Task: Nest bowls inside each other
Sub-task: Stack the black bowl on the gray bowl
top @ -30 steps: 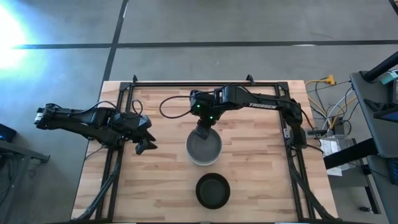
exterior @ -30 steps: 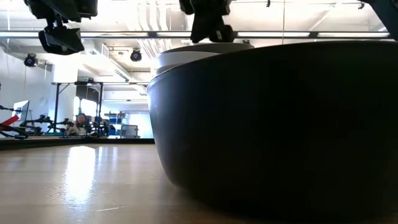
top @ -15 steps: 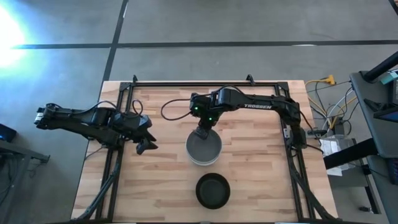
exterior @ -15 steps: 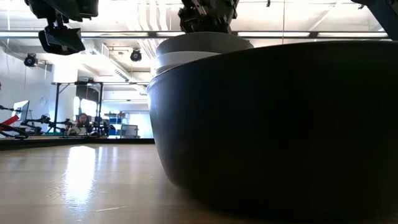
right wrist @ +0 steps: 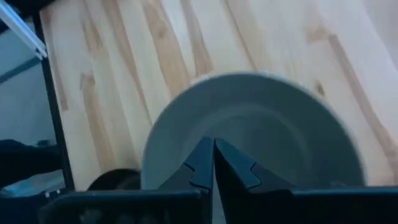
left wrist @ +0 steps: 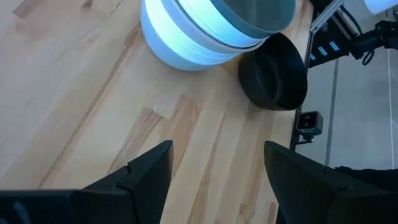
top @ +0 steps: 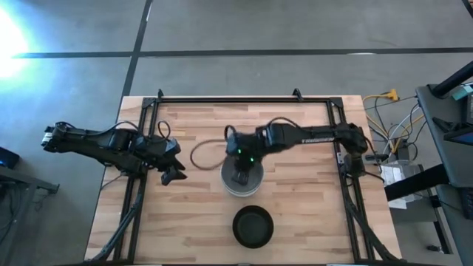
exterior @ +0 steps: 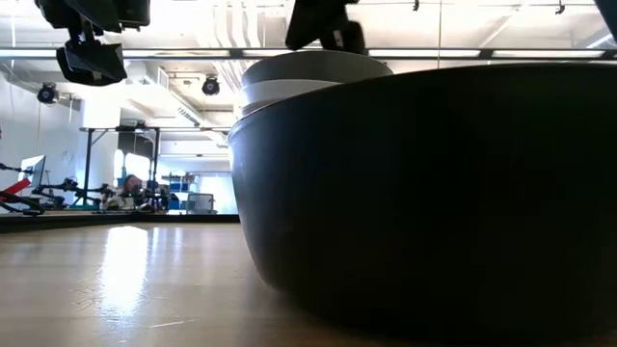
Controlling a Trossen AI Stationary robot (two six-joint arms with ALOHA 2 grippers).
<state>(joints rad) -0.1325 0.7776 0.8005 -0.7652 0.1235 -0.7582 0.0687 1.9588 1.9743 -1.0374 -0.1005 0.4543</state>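
Now right arm reaches over bowl stack [top: 242, 177], right gripper [top: 240, 178] fingers together, empty; left gripper [top: 169, 172] apart, idle at table's left.

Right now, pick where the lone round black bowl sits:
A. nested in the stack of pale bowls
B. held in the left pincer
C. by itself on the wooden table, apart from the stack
C: the round black bowl stands alone on the wooden table, apart from the stack of pale bowls.
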